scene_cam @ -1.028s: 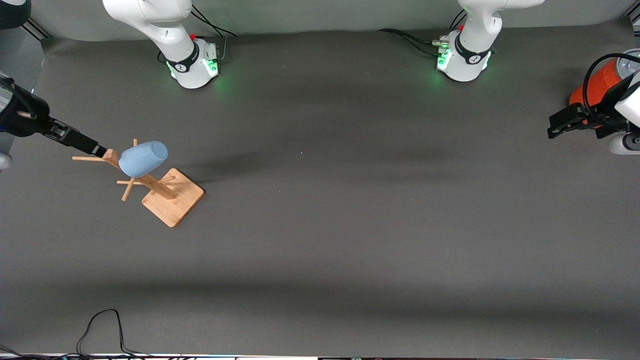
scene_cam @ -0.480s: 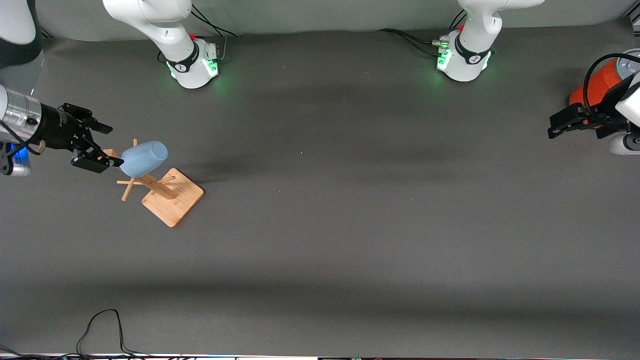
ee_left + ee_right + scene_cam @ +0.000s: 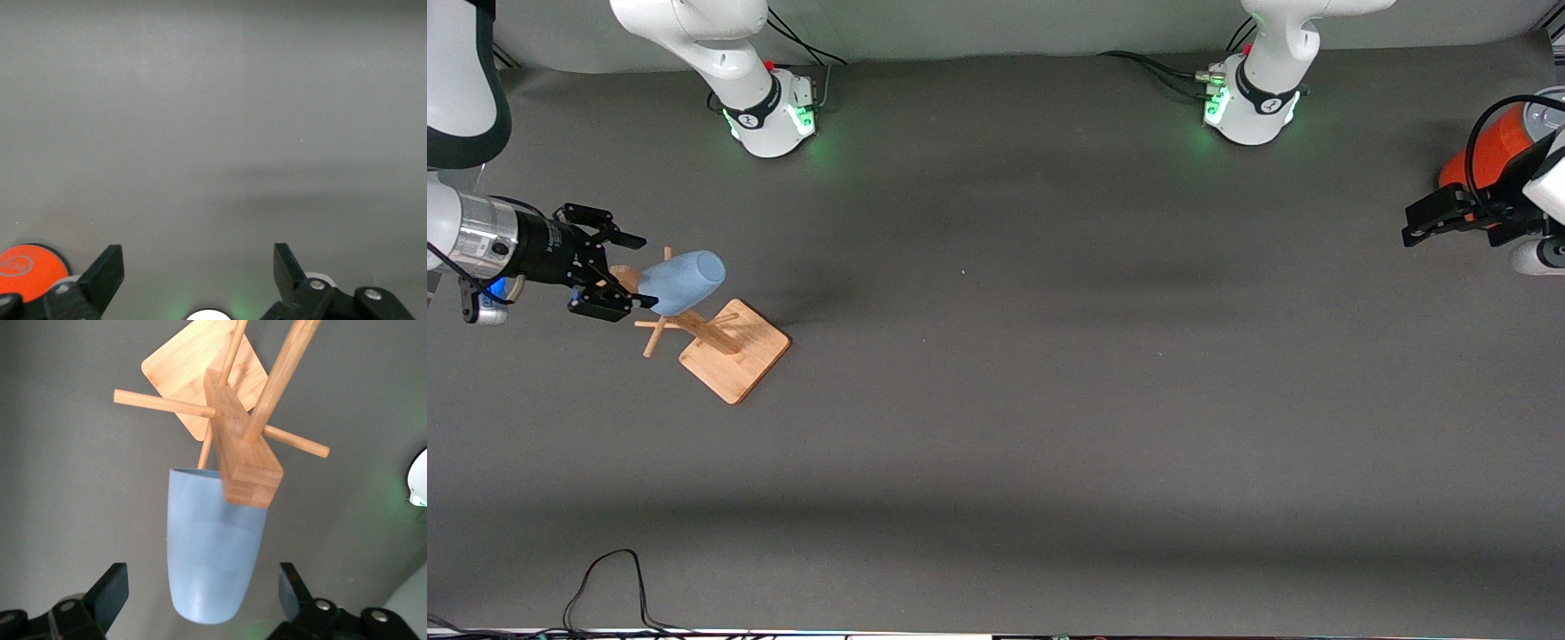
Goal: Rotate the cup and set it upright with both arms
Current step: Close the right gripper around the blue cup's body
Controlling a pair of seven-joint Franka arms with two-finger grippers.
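The light blue cup (image 3: 682,281) hangs tilted on a peg of a wooden rack (image 3: 734,356) toward the right arm's end of the table. In the right wrist view the cup (image 3: 213,547) shows its rounded base toward the camera, with its mouth on the rack's post (image 3: 247,460). My right gripper (image 3: 643,272) is open, and its fingers stand on either side of the cup's base without touching it (image 3: 203,587). My left gripper (image 3: 1407,226) is open and empty and waits at the left arm's end of the table (image 3: 198,260).
An orange can with a silver top (image 3: 1489,147) stands beside the left gripper and shows in the left wrist view (image 3: 27,267). Several thin wooden pegs (image 3: 160,403) stick out from the rack. A black cable (image 3: 605,578) lies near the table's front edge.
My right gripper has turned and moved in toward the cup's base. The cup, the rack and the left arm have not moved.
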